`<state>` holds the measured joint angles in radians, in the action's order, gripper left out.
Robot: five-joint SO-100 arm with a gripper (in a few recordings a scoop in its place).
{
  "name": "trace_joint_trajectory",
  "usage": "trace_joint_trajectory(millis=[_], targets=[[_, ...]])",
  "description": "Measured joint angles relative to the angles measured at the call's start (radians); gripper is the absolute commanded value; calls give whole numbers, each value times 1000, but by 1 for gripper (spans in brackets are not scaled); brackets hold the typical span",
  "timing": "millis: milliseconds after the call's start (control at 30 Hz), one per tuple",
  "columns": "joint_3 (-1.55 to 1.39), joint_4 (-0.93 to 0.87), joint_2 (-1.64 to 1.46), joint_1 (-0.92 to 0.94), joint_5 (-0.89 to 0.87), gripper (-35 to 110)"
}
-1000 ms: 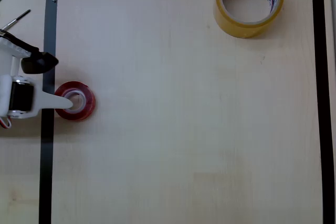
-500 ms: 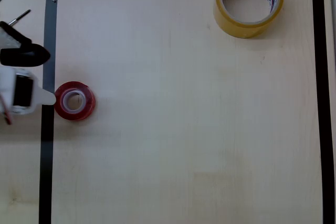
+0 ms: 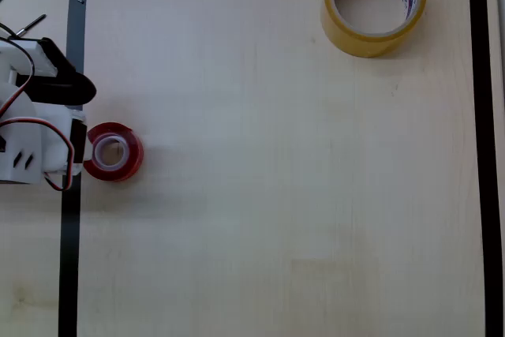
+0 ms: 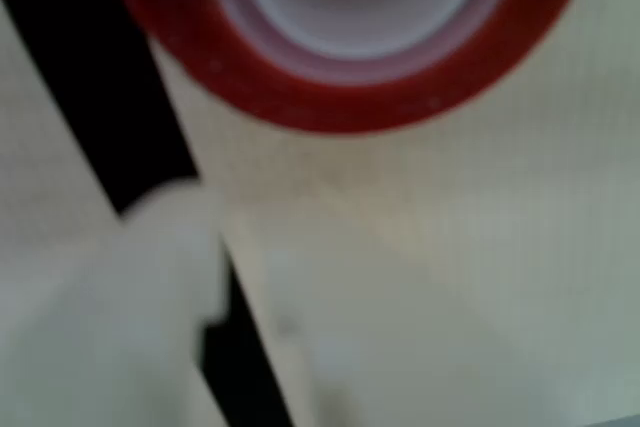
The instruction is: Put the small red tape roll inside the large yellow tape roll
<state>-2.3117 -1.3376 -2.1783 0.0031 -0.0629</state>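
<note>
Small red tape roll (image 3: 113, 151), glossy ring with a whitish core, lies flat at the left of the pale wood table (image 3: 276, 179), just inside the black tape border (image 3: 71, 219). White gripper (image 3: 75, 128) sits beside it, fingers closed, empty. Large yellow tape roll (image 3: 375, 5), a tall, printed-core ring, stands far right.
</note>
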Motion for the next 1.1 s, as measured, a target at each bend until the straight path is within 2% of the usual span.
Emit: trace_joint_trajectory(millis=[233, 267, 400, 633, 1100], targets=[[0, 9, 35, -35, 0, 1], [0, 9, 35, -41, 0, 9], [2, 25, 34, -46, 0, 20], [2, 123, 41, -28, 0, 19], [55, 213, 295, -20, 0, 19]])
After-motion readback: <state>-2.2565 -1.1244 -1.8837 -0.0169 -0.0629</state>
